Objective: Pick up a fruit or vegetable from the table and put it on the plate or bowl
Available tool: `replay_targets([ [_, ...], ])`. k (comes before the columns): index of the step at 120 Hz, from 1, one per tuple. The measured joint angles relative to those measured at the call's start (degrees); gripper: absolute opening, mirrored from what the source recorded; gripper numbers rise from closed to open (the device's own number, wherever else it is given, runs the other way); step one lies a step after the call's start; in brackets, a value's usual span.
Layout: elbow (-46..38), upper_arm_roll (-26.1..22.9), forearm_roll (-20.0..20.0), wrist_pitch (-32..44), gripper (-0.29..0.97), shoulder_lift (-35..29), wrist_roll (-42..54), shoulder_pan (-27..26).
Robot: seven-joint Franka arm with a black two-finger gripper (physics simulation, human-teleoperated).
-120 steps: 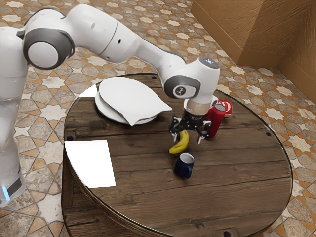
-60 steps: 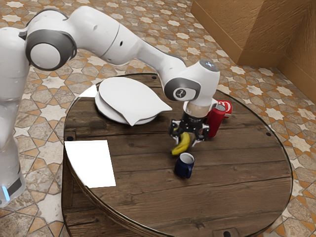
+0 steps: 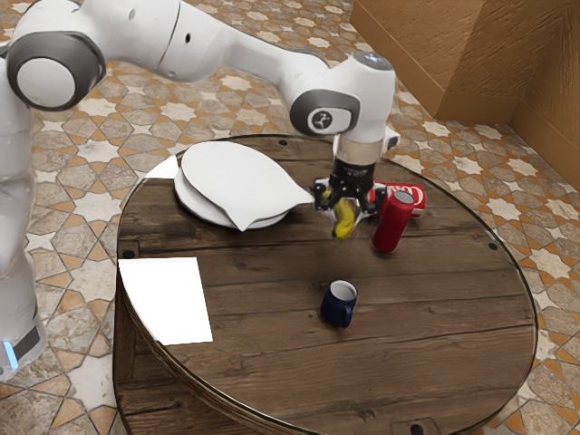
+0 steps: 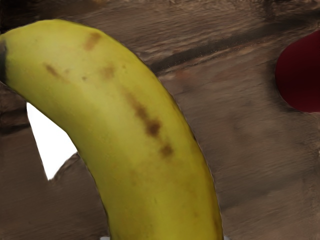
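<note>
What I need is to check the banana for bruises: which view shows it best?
The wrist view: the banana is seen close up, with brown spots plain along its skin. The exterior view shows it small, held in the gripper above the table, beside the red can.

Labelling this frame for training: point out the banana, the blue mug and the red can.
banana point(image 3: 344, 220), exterior view, on its yellow middle.
blue mug point(image 3: 337, 306), exterior view, on its outer wall.
red can point(image 3: 390, 227), exterior view, on the middle of its side.
</note>
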Motion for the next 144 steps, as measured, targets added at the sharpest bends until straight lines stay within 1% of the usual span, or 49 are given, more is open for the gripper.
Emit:
replay_targets([
  [25, -0.7, 6.4, -0.03, -2.18, 0.18, -3.13, 0.92, 0.6],
  [43, -6.93, 10.5, -0.09, -2.82, 0.18, -8.73, 1.44, 1.5],
  [52, -8.29, 11.73, -0.09, -2.97, 0.18, -9.76, 1.66, 1.8],
  [71, -9.97, 13.66, -0.08, -3.22, 0.18, -11.24, 2.05, 0.23],
  [80, -11.1, 15.09, -0.08, -3.31, 0.18, -12.29, 2.2, 0.31],
  [91, -11.55, 16.86, -0.08, -3.5, 0.18, -12.55, 2.42, 0.61],
  [108, -11.53, 18.22, -0.07, -3.67, 0.19, -12.52, 2.81, 0.66],
  [111, -11.5, 18.3, -0.08, -3.64, 0.22, -12.48, 2.87, 0.66],
  [118, -11.36, 18.39, -0.11, -3.46, 0.37, -12.5, 3.05, 0.6],
  [125, -11.27, 18.42, -0.13, -3.36, 0.48, -12.51, 3.21, 0.56],
  [134, -11.17, 18.73, -0.09, -3.54, 0.56, -12.58, 3.4, 0.49],
  [144, -10.98, 18.9, 0.46, -3.71, 0.61, -12.58, 3.56, 0.59],
])
